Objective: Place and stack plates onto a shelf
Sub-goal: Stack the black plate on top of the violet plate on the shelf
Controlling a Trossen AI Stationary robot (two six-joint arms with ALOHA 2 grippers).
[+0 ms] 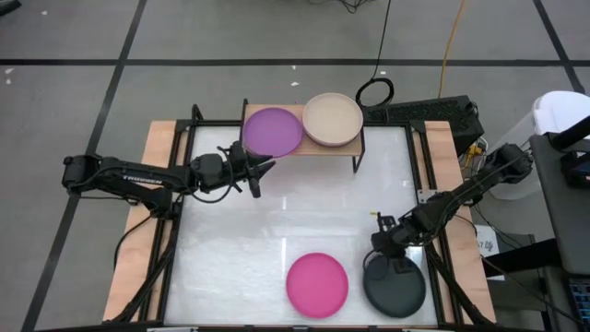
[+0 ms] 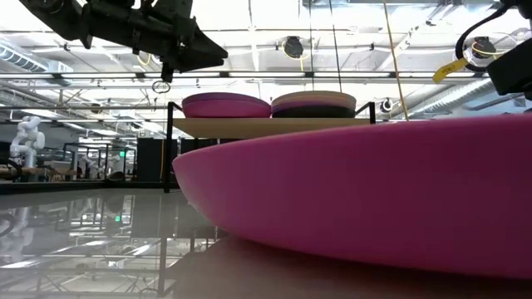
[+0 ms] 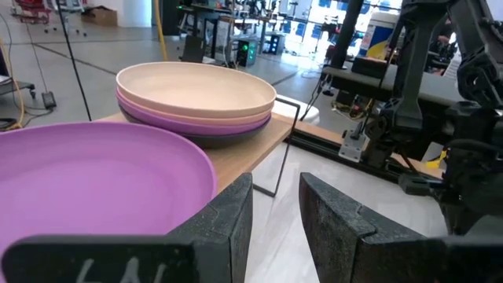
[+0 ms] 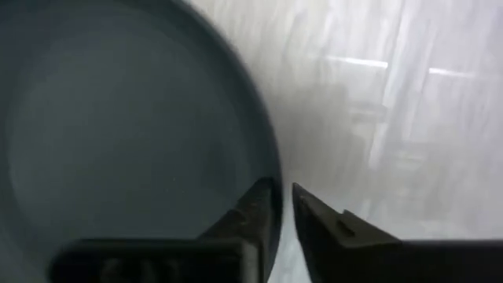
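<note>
The wooden shelf (image 1: 355, 148) stands at the table's far edge. On it lie a purple plate (image 1: 272, 132) (image 3: 94, 181) and a stack of several plates topped by a beige one (image 1: 332, 120) (image 3: 196, 90). My left gripper (image 1: 263, 171) (image 3: 277, 224) is open, level with the purple plate's near rim and just off it. A magenta plate (image 1: 317, 284) (image 2: 374, 199) and a dark grey plate (image 1: 395, 284) (image 4: 118, 134) lie flat near the table's near edge. My right gripper (image 1: 383, 242) (image 4: 281, 206) is shut on the grey plate's far rim. My right gripper pinches the dark grey plate's far rim (image 4: 275, 169), with one finger (image 4: 251, 208) over the inside of the plate and the other (image 4: 322, 220) outside it. It comes slanting down from the far right. In the high view the plate lies on the table.
The shelf's black legs (image 3: 283, 141) stand on the white table top (image 1: 277, 221), bare between the shelf and the near plates. Black frame rails (image 1: 171, 249) run along both table sides. A bulky black case and cables lie beyond the far right corner.
</note>
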